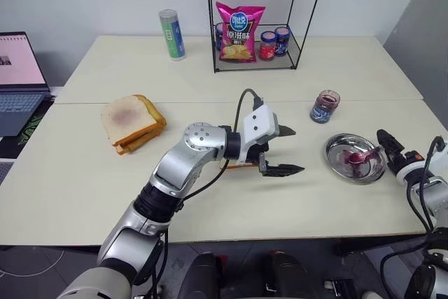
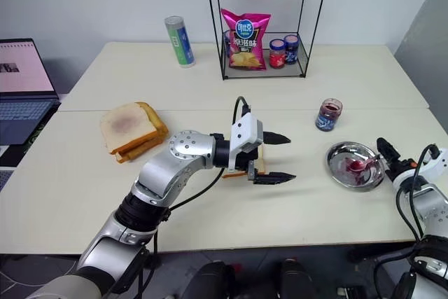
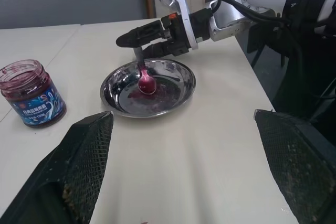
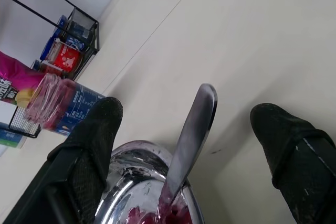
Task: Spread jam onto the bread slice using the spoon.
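Head views: the left tool (image 1: pixel 280 150) hovered spread over the desk (image 1: pixel 84 187), hiding a bread slice (image 2: pixel 253 167). Left wrist: the right tool (image 3: pixel 137 43) gaped around the spoon (image 3: pixel 145 80) in the metal plate (image 3: pixel 178 85). Right wrist: the slanted handle could slip, flicking jam (image 4: pixel 170 214).

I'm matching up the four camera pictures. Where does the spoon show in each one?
Left eye view: spoon in the metal plate, far right of the table.
Right eye view: same plate, far right.
Left wrist view: bowl in the plate, handle rising toward the right gripper.
Right wrist view: handle between the open fingers.
Shared landmark: the open jam jar beside the plate.
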Action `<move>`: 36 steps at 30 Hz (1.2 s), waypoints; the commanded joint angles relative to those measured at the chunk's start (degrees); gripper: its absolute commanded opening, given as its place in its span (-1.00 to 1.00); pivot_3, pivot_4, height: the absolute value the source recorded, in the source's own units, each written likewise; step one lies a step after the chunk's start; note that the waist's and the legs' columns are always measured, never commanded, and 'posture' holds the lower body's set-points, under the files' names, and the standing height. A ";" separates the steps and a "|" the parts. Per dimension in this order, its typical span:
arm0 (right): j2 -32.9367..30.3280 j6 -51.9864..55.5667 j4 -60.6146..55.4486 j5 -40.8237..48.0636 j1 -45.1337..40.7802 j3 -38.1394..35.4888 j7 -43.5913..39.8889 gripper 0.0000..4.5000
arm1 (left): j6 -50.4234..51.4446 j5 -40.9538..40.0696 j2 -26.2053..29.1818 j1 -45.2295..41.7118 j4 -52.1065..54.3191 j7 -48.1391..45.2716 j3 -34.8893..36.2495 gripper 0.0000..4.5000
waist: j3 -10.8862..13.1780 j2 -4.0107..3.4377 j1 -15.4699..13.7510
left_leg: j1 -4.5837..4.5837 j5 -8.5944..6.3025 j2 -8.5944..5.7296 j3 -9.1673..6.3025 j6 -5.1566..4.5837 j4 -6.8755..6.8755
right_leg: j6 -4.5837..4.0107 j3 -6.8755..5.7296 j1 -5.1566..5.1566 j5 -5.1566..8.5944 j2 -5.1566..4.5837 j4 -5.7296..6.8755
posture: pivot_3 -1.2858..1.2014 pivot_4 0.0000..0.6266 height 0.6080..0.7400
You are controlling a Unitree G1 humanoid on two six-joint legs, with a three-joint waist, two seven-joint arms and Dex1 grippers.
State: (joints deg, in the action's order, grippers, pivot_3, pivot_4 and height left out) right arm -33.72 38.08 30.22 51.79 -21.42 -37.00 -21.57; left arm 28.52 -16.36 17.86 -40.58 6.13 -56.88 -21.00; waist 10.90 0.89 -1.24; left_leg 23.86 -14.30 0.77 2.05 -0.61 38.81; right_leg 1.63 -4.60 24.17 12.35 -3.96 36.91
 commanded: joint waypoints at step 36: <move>-1.56 15.61 -30.33 9.10 -0.29 -4.49 6.01 -0.96 | -0.49 -2.08 1.99 0.64 0.12 0.41 4.19 1.00 | -0.01 -0.02 0.18 | -0.10 0.00 0.02 0.20 -0.03 0.00 | 0.10 0.28 0.05 -0.06 0.05 0.05 | 0.03 -0.52 1.00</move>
State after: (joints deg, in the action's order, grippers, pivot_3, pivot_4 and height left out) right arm -35.39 52.91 6.29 58.45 -19.69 -41.44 -18.87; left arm 28.48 -17.08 19.90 -39.83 4.29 -56.21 -18.81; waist 10.89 0.87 -1.06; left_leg 23.77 -14.31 0.79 2.26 -0.64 38.81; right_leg 1.73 -4.31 24.22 12.28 -3.91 36.95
